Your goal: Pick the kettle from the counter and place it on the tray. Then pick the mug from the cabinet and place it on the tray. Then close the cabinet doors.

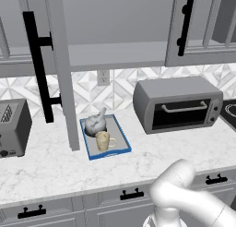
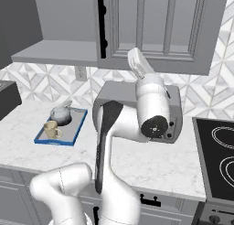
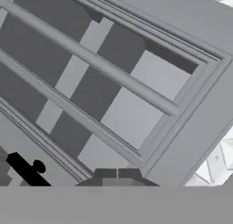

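The blue-rimmed tray (image 1: pixel 122 139) (image 2: pixel 77 127) lies on the marble counter (image 1: pixel 50 166). On it stand the silver kettle (image 1: pixel 96 123) (image 2: pixel 60 113) and, just in front of it, the beige mug (image 1: pixel 104 140) (image 2: pixel 50 129). Above them the cabinet shelf (image 1: pixel 115 55) (image 2: pixel 59 52) is bare. The left cabinet door (image 1: pixel 60 69) stands open, edge-on, with its black bar handle (image 1: pixel 37 60). My gripper (image 2: pixel 133 53) (image 3: pixel 117 174) is raised against the panelled face of the right door (image 2: pixel 155 27) (image 1: pixel 198 30), fingers shut with nothing between them. That door's handle (image 3: pixel 25 170) (image 2: pixel 101 25) sits off to the side.
A grey toaster oven (image 1: pixel 177 104) (image 2: pixel 176 116) stands right of the tray, partly behind my arm in the right base view. A toaster (image 1: pixel 14 127) is at the far left. A black cooktop (image 2: pixel 217 160) lies to the right. Grey drawers (image 1: pixel 131 194) run below the counter.
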